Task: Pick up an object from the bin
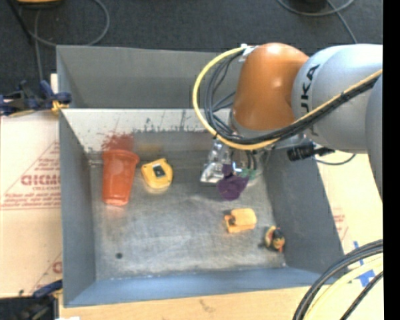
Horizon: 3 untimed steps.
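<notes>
Grey metal bin (173,235) holds a few well-spread things. The jaws hang right at a purple lump (232,188); whether they are open or closed, I cannot tell. A yellow-orange block (240,221) sits near the lump, on its near-wall side. An off-centre close would probably nudge the rounded lump aside, so the jaws grip nothing.

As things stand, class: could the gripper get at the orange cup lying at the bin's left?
Probably yes. The orange cup lies uncovered, the yellow round thing just beside it; the gripper hangs over a purple thing further right.
</notes>
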Available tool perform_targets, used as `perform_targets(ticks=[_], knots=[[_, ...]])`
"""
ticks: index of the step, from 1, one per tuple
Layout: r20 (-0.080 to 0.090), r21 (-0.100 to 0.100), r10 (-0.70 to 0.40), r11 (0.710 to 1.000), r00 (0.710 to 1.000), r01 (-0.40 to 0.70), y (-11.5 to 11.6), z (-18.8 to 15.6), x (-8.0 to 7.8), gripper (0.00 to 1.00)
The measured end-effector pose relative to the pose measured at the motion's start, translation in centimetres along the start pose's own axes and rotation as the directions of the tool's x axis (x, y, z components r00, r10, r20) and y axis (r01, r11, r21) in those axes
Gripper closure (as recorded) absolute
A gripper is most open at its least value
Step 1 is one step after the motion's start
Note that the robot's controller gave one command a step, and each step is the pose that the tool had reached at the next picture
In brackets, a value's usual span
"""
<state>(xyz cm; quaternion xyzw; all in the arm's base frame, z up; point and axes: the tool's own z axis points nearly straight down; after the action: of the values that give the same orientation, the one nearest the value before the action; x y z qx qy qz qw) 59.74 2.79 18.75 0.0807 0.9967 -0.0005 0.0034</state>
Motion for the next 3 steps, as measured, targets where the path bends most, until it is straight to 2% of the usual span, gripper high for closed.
perform_targets(ticks=[1, 2, 3], knots=[[0.0, 0.0, 0.142, 0.99, 0.99, -0.142, 0.2, 0.9, 0.3, 1.0], [0.0, 0.0, 0.142, 0.99, 0.99, -0.142, 0.1, 0.8, 0.2, 1.0], [-0.003, -0.001, 0.151, 0.989, 0.989, -0.151, 0.1, -1.2, 0.1, 1.0]])
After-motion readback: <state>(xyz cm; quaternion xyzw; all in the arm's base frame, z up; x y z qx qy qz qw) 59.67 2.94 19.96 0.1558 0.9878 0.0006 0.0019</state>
